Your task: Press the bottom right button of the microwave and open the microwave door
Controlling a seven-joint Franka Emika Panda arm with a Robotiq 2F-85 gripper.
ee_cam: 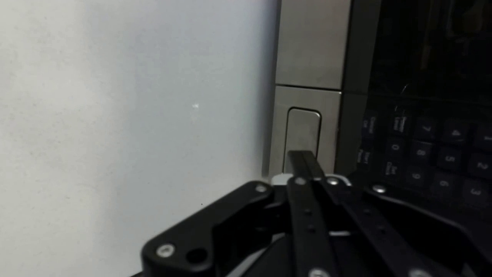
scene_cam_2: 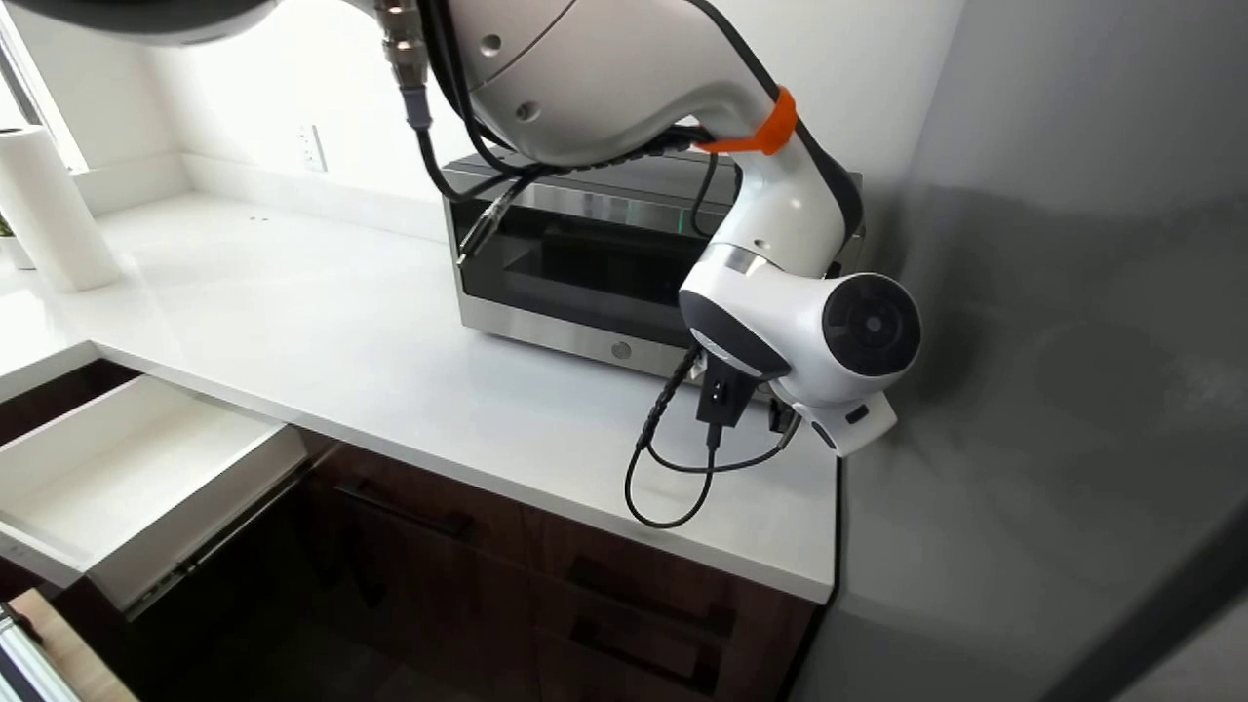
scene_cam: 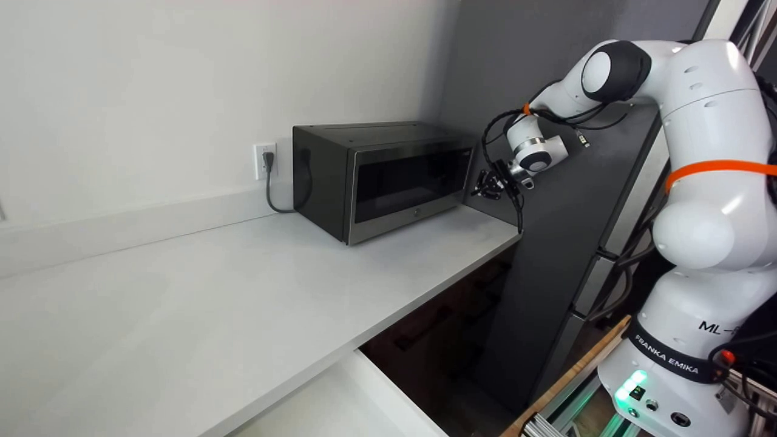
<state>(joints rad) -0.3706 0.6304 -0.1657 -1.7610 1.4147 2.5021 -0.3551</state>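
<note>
Txt: "FRANKA EMIKA" on blk band [scene_cam: 665,355] around robot base [scene_cam: 674,309], "ML-" above it, rest unclear. Keypad [ee_cam: 430,152] in wrist view, sideways: digits 0-9, "Start Pause", "Set Clock", "Power Level"; label beside "Start Pause" too blurry. Round badge [scene_cam: 417,212] on lower strip of microwave door [scene_cam: 400,185] too small to read. Microwave [scene_cam: 322,182] sits on white desk [scene_cam: 212,291] nr wall [scene_cam: 152,91], just beside dk grey panel [scene_cam: 516,48]; door looks closed. End effector [ee_cam: 301,154]: narrow, fingers together, no visible gap, no obj in grip. Tips overlap big rect. button [ee_cam: 303,130] on steel strip next to keypad; contact vs. hover, can't tell. In an exterior view, wrist [scene_cam_2: 780,312] hides most of end effector.
</note>
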